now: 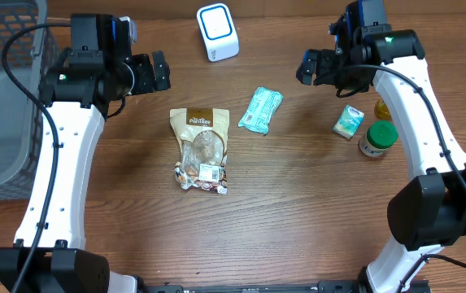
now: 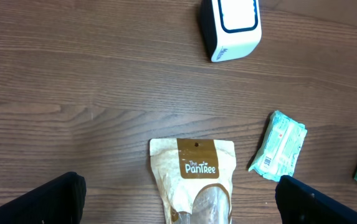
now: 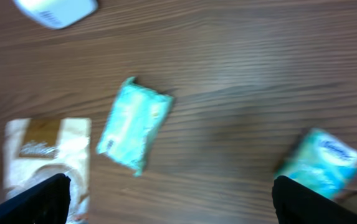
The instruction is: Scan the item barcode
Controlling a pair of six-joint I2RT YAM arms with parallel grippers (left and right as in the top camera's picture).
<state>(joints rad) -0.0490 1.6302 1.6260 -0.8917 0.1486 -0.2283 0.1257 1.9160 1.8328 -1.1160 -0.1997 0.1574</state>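
The left gripper (image 1: pixel 162 72) and right gripper (image 1: pixel 307 67) hang wide open and empty above the worktop (image 1: pixel 298 203), probably poised to choose an item. The brown snack pouch (image 1: pixel 201 148) lies flat at centre, its white barcode label (image 1: pixel 209 172) at the near end, facing up. The white scanner (image 1: pixel 217 31) stands beyond it, a teal packet (image 1: pixel 261 110) just right
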